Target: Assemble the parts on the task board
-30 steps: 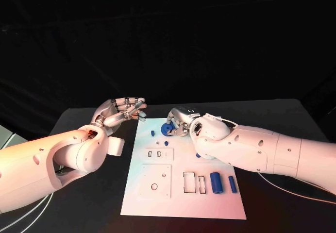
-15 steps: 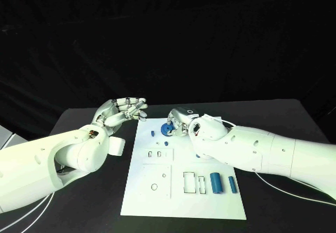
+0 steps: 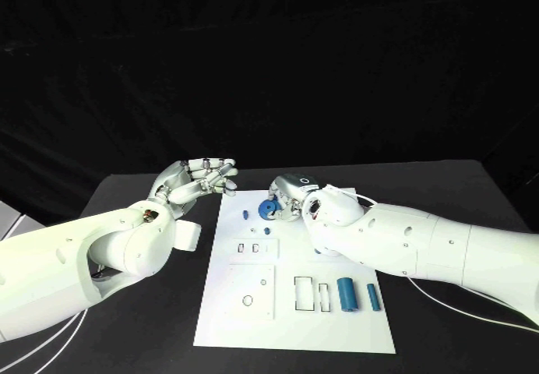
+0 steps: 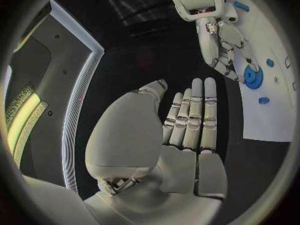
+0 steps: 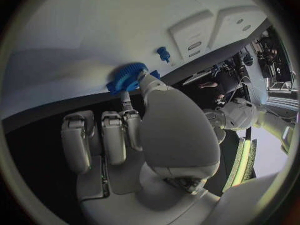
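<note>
The white task board (image 3: 241,327) lies in the middle of the black table. A blue gear (image 3: 269,207) sits at its far end. My right hand (image 3: 295,191) reaches down to it and pinches the gear (image 5: 128,77) between thumb and a finger; my right hand (image 4: 222,40) and the gear (image 4: 253,77) also appear in the left wrist view. My left hand (image 3: 202,176) hovers off the board's far left corner, fingers straight (image 4: 190,120) and holding nothing. A small blue peg (image 3: 245,213) stands left of the gear. Two blue cylinders (image 3: 347,294) lie near the board's right edge.
One tiny blue piece lies just in front of the gear. White raised blocks with slots and holes (image 3: 251,290) fill the board's middle. My right forearm (image 3: 427,245) crosses the board's right side, covering most of another blue piece (image 3: 318,250). Bare black table (image 3: 135,327) surrounds the board.
</note>
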You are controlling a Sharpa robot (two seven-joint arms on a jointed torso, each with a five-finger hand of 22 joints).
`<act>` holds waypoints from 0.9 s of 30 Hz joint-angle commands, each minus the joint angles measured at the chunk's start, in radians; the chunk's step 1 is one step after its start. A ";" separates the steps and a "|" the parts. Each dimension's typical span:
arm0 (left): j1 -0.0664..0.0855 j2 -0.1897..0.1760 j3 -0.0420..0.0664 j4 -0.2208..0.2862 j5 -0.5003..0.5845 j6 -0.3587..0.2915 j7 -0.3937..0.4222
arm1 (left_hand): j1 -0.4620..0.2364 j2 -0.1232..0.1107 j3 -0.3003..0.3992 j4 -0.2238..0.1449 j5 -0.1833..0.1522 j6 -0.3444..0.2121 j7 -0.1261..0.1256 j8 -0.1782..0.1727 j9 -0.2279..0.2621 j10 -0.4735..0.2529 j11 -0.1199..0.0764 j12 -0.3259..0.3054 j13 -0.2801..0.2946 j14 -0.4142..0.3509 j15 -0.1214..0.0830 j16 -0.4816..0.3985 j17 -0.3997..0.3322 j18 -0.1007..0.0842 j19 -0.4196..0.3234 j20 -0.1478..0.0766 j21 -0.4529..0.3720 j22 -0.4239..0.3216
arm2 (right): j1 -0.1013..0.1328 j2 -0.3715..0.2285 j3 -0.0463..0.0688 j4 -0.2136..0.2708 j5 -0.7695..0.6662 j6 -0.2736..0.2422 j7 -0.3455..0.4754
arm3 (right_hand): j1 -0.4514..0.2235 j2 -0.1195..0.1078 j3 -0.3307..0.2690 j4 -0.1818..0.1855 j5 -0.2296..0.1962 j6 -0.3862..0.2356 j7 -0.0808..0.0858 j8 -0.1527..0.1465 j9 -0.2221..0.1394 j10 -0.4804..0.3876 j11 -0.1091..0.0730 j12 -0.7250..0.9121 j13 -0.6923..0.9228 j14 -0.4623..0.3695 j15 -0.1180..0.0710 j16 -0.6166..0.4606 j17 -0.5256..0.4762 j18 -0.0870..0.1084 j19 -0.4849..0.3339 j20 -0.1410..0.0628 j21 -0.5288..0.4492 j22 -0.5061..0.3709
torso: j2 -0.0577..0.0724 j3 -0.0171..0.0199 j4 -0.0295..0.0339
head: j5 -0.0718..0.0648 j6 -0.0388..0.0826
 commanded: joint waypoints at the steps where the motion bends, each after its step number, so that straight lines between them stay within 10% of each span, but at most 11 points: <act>1: 0.001 0.000 0.001 0.002 0.003 0.022 0.001 | 0.002 0.001 0.004 -0.001 -0.003 -0.001 0.015 -0.006 -0.001 -0.009 0.002 -0.005 -0.001 -0.010 0.000 0.006 0.001 0.010 -0.005 0.002 0.007 0.002 | -0.001 -0.002 -0.001 -0.001 0.010 0.017 0.021 | -0.016 -0.006 -0.020 0.006 -0.004 -0.010 -0.001 -0.006 -0.002 0.009 0.010 -0.005 0.162 0.094 0.008 -0.002 0.215 -0.007 0.105 0.006 0.004 0.263 | 0.000 0.0000 -0.0010 | 0.002 -0.001; 10: 0.001 -0.001 0.001 0.002 0.004 0.020 -0.001 | -0.003 0.001 0.006 0.001 -0.004 -0.004 0.017 -0.008 -0.002 -0.013 0.004 -0.005 -0.002 -0.013 0.002 0.006 0.003 0.010 -0.011 0.003 0.011 0.005 | -0.002 -0.008 -0.001 -0.001 0.063 0.073 0.036 | -0.258 0.089 -0.095 0.018 -0.003 0.000 -0.001 -0.013 -0.008 0.020 0.011 0.006 0.173 0.097 0.010 0.003 0.225 -0.007 0.105 0.010 0.004 0.263 | 0.000 0.0003 -0.0008 | 0.004 -0.001; 27: 0.001 -0.002 0.001 0.003 0.004 0.016 -0.007 | -0.014 0.006 0.011 0.006 -0.004 -0.011 0.022 -0.013 -0.004 -0.025 0.008 -0.006 -0.002 -0.017 0.005 0.008 0.008 0.010 -0.021 0.007 0.019 0.010 | -0.006 -0.048 -0.002 0.030 0.067 0.075 0.023 | -0.261 0.121 -0.073 0.012 -0.003 0.021 -0.009 -0.004 -0.006 0.031 0.004 0.018 0.184 0.097 0.005 0.005 0.228 -0.007 0.105 0.007 0.004 0.263 | -0.001 0.0018 -0.0026 | 0.006 -0.001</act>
